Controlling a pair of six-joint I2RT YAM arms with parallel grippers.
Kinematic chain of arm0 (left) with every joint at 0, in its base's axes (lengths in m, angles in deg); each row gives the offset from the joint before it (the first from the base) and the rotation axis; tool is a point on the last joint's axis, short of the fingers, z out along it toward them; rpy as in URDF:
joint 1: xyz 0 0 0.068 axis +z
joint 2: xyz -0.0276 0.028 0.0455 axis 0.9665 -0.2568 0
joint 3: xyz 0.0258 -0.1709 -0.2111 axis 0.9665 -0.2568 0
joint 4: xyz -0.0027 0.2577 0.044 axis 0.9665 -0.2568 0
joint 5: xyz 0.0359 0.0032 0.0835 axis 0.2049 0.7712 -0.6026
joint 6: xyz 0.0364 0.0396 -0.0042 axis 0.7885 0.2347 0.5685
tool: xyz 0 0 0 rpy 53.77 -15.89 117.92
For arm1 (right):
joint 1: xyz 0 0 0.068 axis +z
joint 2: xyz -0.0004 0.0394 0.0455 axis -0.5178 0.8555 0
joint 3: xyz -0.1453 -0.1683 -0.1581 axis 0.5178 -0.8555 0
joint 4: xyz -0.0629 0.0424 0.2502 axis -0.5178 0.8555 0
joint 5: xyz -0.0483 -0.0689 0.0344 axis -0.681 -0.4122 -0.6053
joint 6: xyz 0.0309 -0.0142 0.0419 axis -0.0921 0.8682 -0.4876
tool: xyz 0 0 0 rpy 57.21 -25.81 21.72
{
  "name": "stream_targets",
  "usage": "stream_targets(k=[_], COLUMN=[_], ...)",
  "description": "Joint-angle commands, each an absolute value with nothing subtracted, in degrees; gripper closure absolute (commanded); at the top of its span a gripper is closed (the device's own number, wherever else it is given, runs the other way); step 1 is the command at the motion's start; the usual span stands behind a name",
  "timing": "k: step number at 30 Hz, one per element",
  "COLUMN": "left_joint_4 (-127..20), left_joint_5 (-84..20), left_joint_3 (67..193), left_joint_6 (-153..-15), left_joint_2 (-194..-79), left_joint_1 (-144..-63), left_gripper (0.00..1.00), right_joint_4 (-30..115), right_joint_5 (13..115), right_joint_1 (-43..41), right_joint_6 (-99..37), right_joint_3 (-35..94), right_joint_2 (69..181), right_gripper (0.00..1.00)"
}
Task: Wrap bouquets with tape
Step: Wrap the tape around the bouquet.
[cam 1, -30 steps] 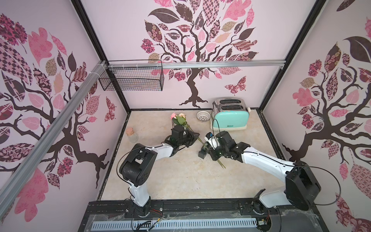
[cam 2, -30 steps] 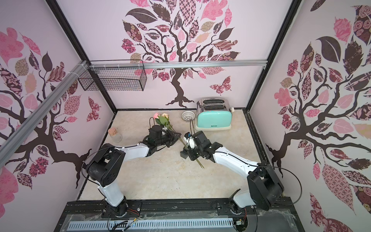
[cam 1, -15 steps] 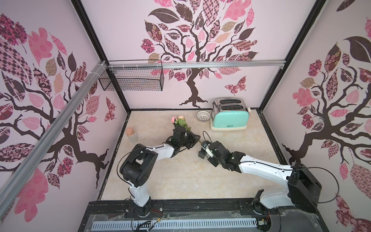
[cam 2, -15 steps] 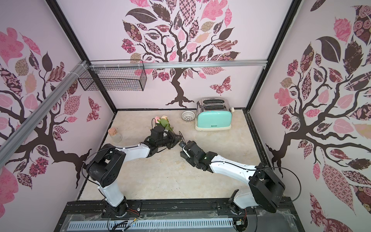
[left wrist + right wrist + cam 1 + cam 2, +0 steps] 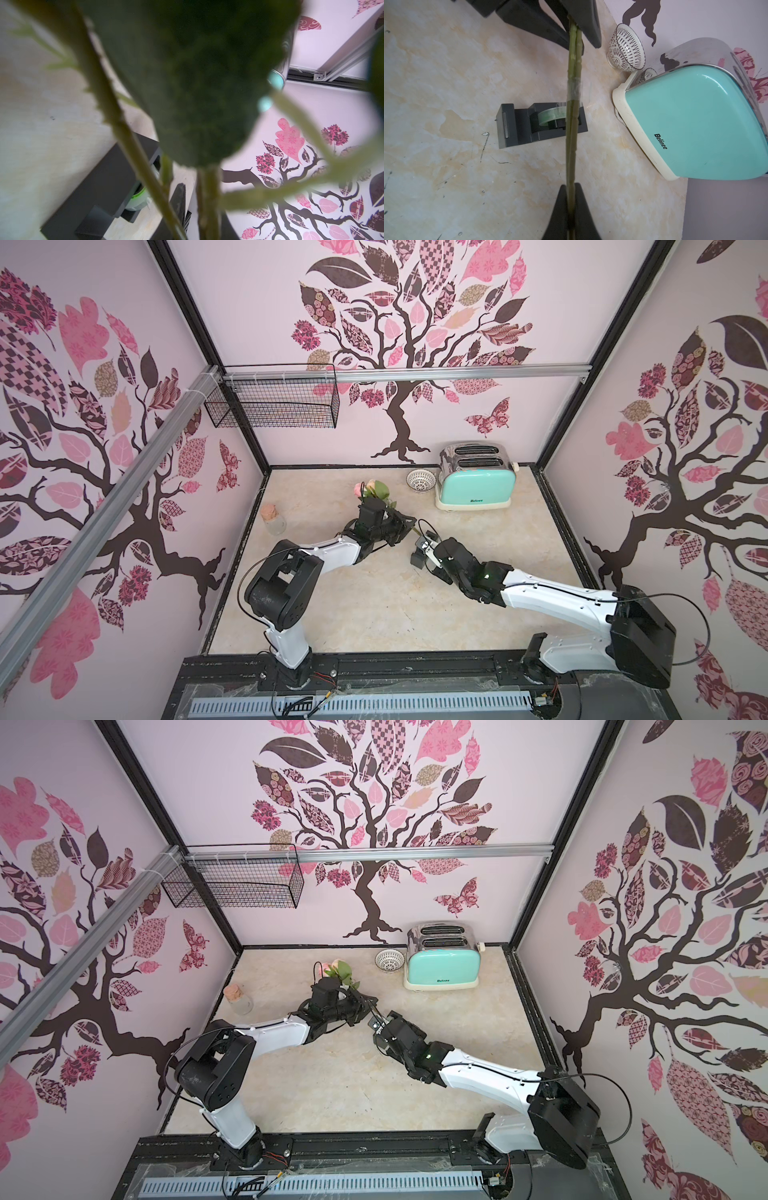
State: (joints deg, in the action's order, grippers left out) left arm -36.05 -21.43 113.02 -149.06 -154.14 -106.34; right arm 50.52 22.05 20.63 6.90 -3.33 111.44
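Both top views: mounted high above the near edge, looking steeply down toward the far wall (image 5: 266, 302); whole table (image 5: 374, 605) covered. Left wrist camera: pressed close against blurred leaves of the bouquets (image 5: 197, 83), facing the right wall (image 5: 311, 108). Right wrist camera: close above the table, looking along the stems. Both wrist views share the tape (image 5: 525, 128) and the toaster (image 5: 695, 124).

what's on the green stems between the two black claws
Right wrist view: between left claw and right claw the thin green stems are bare except one band of clear tape wrapped round them.
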Motion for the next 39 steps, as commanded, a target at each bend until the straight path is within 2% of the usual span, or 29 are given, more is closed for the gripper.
stream_targets(k=[1, 15, 20, 22, 23, 24, 27, 29, 31, 34, 39], left_joint_4=[-37.9, -38.5, -38.2, -38.1, -38.3, -38.1, -37.8, -37.3, -36.9, -36.5, -35.9], left_joint_5=[-21.7, -20.6, -20.6, -20.9, -21.1, -21.3, -21.5, -21.7, -21.8, -21.9, -21.9], left_joint_3=[115.2, 117.8, 117.3, 116.9, 116.6, 116.4, 115.9, 115.5, 115.0, 114.5, 114.2], left_joint_6=[-148.2, -148.4, -148.6, -148.4, -148.2, -148.2, -147.2, -146.6, -146.1, -146.0, -146.0], left_joint_2=[-152.8, -154.2, -154.4, -154.1, -154.0, -153.8, -153.7, -153.5, -153.4, -153.3, -153.1], left_joint_1=[-106.6, -106.5, -106.7, -106.7, -106.6, -106.7, -106.7, -106.7, -106.6, -106.7, -106.6], left_gripper=[0.80, 0.80, 0.99, 1.00, 1.00, 1.00, 1.00, 1.00, 1.00, 1.00, 1.00], right_joint_4=[47.0, 41.9, 41.0, 41.8, 42.5, 43.8, 49.9, 54.6, 56.7, 56.4, 55.0], right_joint_5=[20.6, 17.0, 15.5, 16.1, 16.6, 17.9, 26.5, 38.6, 51.6, 67.6, 86.1], right_joint_1=[21.1, 23.2, 23.8, 23.8, 23.8, 23.8, 22.5, 18.8, 14.0, 8.6, 1.1], right_joint_6=[8.0, 14.4, 14.9, 13.2, 12.0, 10.1, 2.2, -4.1, -9.8, -16.2, -25.1], right_joint_3=[-2.0, -4.4, -4.9, -4.5, -4.2, -3.6, -0.8, 2.0, 3.4, 4.5, 6.1], right_joint_2=[108.4, 108.4, 109.3, 109.0, 109.0, 109.0, 108.5, 108.2, 107.9, 108.8, 114.4], right_gripper=[1.00, 1.00, 1.00, 1.00, 0.97, 0.85, 0.65, 0.50, 0.43, 0.39, 0.43])
